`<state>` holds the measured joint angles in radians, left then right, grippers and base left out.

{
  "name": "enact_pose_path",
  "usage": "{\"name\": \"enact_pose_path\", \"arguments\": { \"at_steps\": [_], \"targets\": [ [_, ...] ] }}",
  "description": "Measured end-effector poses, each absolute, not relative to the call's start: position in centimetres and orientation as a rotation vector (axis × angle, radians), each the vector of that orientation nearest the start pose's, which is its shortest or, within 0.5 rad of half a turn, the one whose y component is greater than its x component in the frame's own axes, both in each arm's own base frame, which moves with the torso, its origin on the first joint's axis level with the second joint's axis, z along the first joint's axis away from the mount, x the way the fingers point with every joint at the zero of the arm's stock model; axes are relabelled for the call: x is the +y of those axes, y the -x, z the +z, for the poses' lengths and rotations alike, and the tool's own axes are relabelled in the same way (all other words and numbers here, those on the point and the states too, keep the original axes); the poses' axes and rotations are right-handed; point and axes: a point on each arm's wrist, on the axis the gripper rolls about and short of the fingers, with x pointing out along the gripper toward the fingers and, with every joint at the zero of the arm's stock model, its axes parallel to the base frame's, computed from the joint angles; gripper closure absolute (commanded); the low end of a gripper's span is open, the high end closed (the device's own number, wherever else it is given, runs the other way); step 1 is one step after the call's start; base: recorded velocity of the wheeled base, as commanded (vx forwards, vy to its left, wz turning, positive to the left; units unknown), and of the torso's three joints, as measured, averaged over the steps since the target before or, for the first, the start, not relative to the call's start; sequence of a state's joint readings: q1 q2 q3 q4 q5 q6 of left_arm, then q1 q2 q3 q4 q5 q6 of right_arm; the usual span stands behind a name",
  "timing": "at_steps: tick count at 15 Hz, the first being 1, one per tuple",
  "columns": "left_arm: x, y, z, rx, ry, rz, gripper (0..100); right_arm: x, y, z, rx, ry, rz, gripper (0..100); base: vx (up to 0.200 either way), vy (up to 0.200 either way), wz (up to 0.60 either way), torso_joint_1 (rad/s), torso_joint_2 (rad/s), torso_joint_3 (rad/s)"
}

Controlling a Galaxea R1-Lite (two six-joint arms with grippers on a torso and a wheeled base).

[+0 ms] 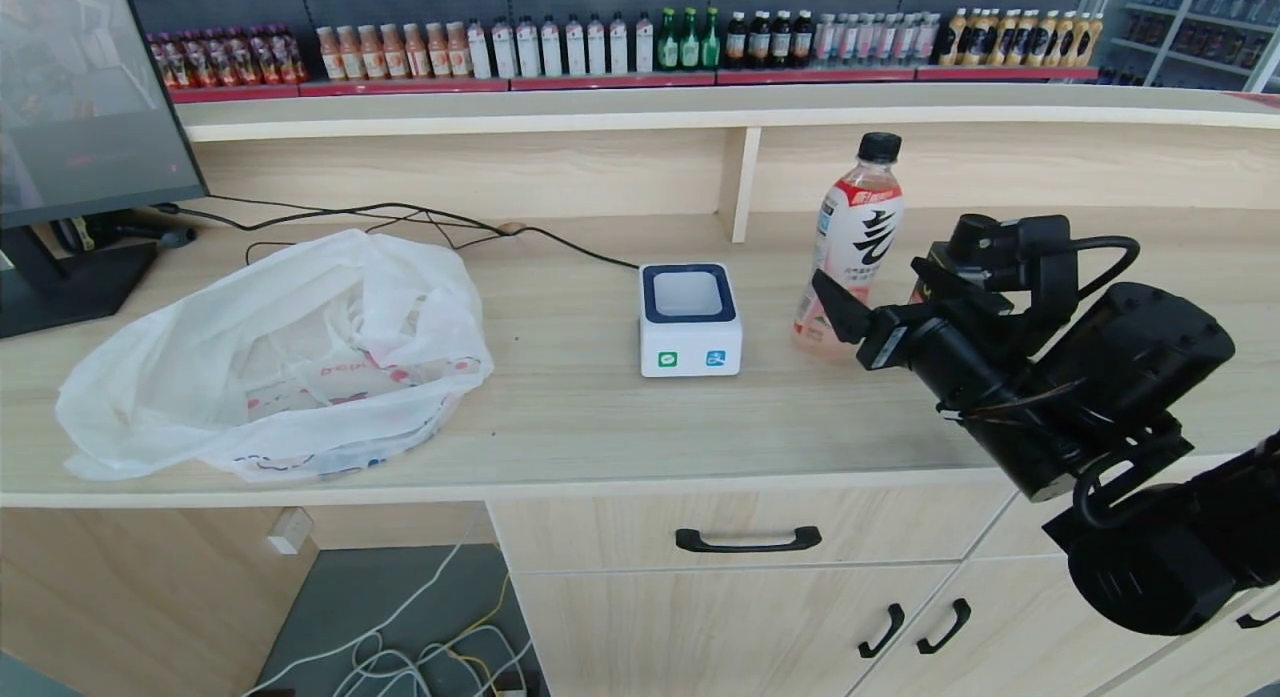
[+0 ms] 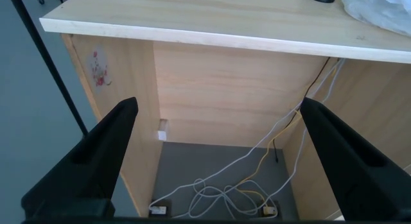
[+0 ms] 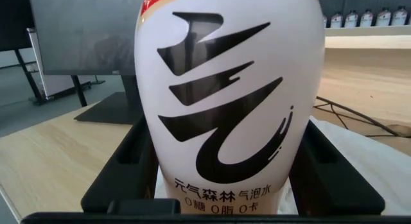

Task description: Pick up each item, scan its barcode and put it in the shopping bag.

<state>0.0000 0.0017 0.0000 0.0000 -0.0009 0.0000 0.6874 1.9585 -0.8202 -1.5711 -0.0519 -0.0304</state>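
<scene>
Grasp step: right tool [image 1: 835,322] round standing bottle [image 1: 855,247], grip unclear; left tool [image 2: 218,108] wide, empty. Next: lift toward scanner [image 1: 690,319].

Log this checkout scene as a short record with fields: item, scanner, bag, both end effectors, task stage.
item: bottle, black cap, standing on the counter, to the right of the scanner
scanner: white box at mid-counter, window facing up
bag: white shopping bag, lying open at the counter's left, apart from the scanner
right end effector: at the bottle's lower half
left end effector: open, below counter height, holding nothing
stage: bottle not yet scanned or bagged
</scene>
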Motion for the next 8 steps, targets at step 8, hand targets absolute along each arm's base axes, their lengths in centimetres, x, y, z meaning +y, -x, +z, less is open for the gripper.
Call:
{"name": "enact_pose_path", "arguments": {
  "at_steps": [8],
  "targets": [
    [0.0,2.3,7.6,0.002,0.001,0.0,0,21.3,-27.2,17.8,-0.361,-0.104,0.602,100,0.0,0.0,0.0,0.0,0.0,0.0]
  ]
}}
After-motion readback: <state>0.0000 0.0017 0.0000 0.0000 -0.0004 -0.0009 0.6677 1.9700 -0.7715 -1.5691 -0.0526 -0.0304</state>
